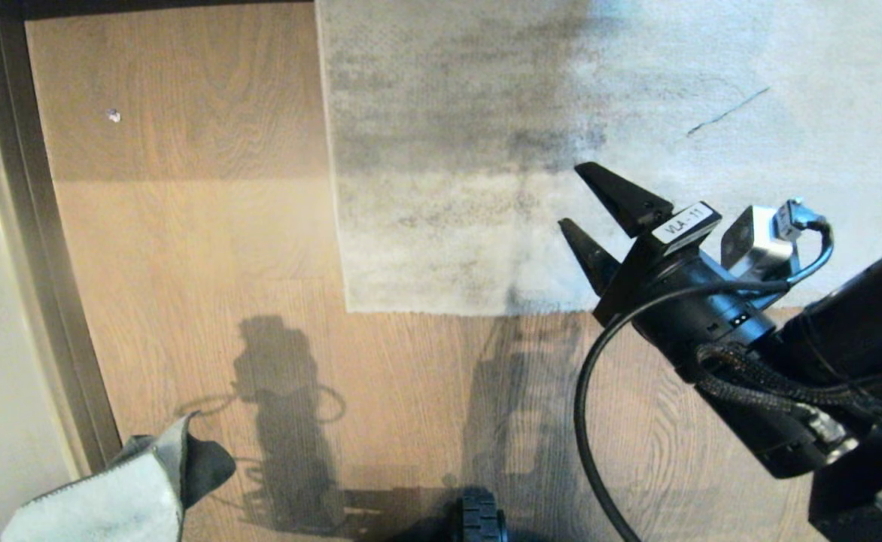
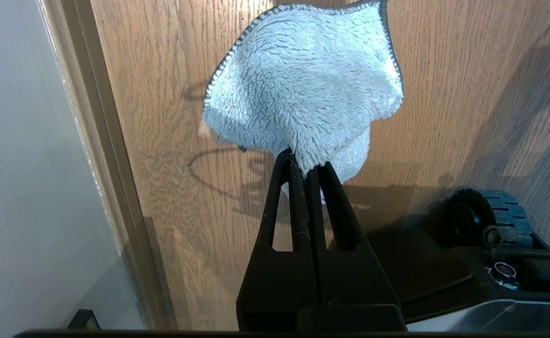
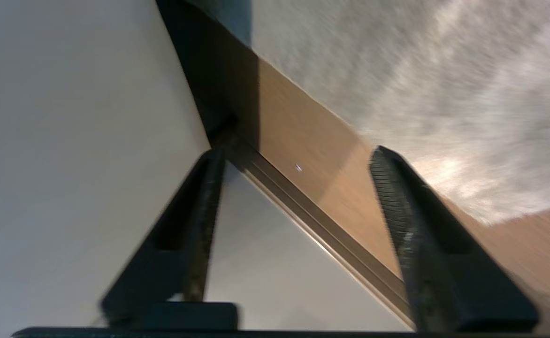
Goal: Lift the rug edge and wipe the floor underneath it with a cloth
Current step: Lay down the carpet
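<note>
Rug (image 1: 599,113) covers the upper right of the head view, lying flat on the floor (image 1: 185,248), pale with darker grey smudges across its middle. The rug edge (image 1: 426,310) runs straight along the near side and meets the left border at a square corner, flush with the wood-grain planks. The right gripper (image 1: 578,199) hangs over that near border on the right side of the head view, its two black fingers spread apart with nothing between them; the tips look to be above the pile rather than touching it, though the height is hard to judge from this angle. In the right wrist view the same fingers (image 3: 397,206) stand wide, and past them show the blurred rug, a strip of floor, the dark baseboard (image 3: 303,211) and a pale wall (image 3: 68,117). The left gripper (image 2: 305,164) sits low at the near left, close to the baseboard, with its jaws pressed together on a pinch of the cloth (image 2: 303,89). The cloth fans out beyond the fingertips, pale grey-blue and fluffy with a dark stitched hem; in the head view it appears at the bottom left corner with its darker reverse side folded out. It is held clear of the rug, well apart from the rug edge. A black wheel (image 2: 491,216) of the base shows near the left gripper, and a small pale speck (image 1: 113,115) lies on the planks toward the far left.
</note>
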You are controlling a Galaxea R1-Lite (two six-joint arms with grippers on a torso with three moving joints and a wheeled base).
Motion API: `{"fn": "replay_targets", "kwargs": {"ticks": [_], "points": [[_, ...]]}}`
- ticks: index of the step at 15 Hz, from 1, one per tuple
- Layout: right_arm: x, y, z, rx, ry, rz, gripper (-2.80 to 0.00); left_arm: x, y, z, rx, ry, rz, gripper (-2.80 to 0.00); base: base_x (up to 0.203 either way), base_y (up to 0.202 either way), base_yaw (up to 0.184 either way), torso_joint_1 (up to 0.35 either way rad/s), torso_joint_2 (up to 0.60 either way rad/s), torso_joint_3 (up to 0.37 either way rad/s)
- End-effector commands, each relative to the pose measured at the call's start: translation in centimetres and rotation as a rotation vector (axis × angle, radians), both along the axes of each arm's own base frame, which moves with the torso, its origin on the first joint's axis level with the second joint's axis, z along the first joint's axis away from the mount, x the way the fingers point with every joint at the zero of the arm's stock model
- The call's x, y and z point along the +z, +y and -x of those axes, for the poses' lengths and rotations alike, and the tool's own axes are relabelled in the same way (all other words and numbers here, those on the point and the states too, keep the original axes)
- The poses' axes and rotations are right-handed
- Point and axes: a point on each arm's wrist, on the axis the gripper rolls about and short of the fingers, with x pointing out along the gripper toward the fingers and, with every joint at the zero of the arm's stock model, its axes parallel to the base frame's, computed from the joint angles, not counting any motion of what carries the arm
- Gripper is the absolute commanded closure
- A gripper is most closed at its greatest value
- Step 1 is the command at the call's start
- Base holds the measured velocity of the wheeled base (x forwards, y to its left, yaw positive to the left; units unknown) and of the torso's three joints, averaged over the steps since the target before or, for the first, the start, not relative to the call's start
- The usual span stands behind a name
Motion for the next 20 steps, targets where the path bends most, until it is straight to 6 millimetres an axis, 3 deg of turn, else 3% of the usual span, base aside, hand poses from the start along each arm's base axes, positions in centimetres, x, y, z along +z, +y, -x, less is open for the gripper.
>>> {"fn": "replay_targets", "kwargs": {"ticks": [1, 10, 16, 17, 20], "points": [[-1.2, 0.4, 0.0, 0.007, 0.014, 0.009, -2.8, 0.0, 0.0, 0.0, 0.001, 0.001, 0.0, 0.0, 0.0, 0.0, 0.0, 0.0, 0.0, 0.0], [-7.0, 3.1, -2.1, -0.026, 0.075, 0.266, -2.8, 0.0, 0.0, 0.0, 0.002, 0.001, 0.0, 0.0, 0.0, 0.0, 0.0, 0.0, 0.0, 0.0], [-7.4, 3.2, -2.2, -0.044, 0.071, 0.299, -2.8, 0.0, 0.0, 0.0, 0.001, 0.001, 0.0, 0.0, 0.0, 0.0, 0.0, 0.0, 0.0, 0.0], [-7.3, 3.2, -2.2, -0.047, 0.066, 0.307, 0.0, 0.0, 0.0, 0.0, 0.001, 0.001, 0.0, 0.0, 0.0, 0.0, 0.0, 0.0, 0.0, 0.0], [-6.9, 3.0, -2.1, -0.06, 0.055, 0.303, 0.0, 0.0, 0.0, 0.0, 0.001, 0.001, 0.0, 0.0, 0.0, 0.0, 0.0, 0.0, 0.0, 0.0]]}}
